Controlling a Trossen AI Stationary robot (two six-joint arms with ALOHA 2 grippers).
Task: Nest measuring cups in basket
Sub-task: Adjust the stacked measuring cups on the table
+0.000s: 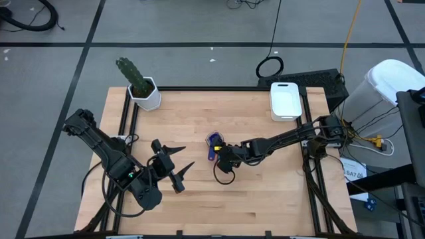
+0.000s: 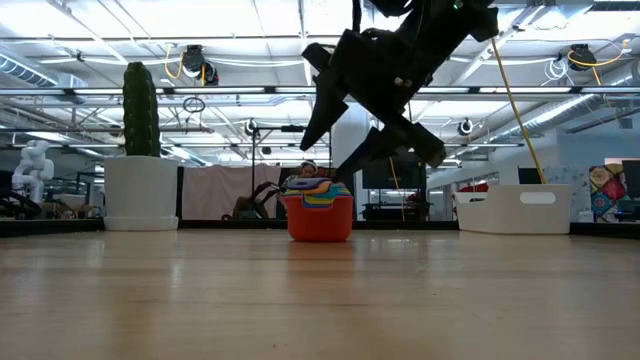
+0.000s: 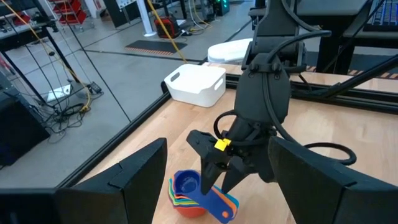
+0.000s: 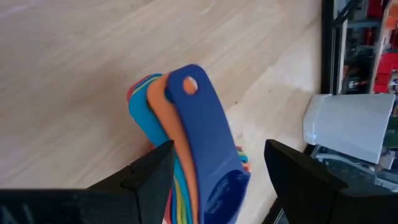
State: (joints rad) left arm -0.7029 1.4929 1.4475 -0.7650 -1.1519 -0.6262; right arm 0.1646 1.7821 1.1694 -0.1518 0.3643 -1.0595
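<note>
Measuring cups [image 1: 213,145] sit nested mid-table, our right gripper [image 1: 221,159] open over their handles.
Nearer, our left gripper [image 1: 178,166] waits, open; far right stands the basket [image 1: 285,100]. Pinching only the top handle could scatter the stack.

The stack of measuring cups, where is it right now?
In the high view the stack of measuring cups stands near the table's middle, beside the right gripper, well short of the basket.
</note>
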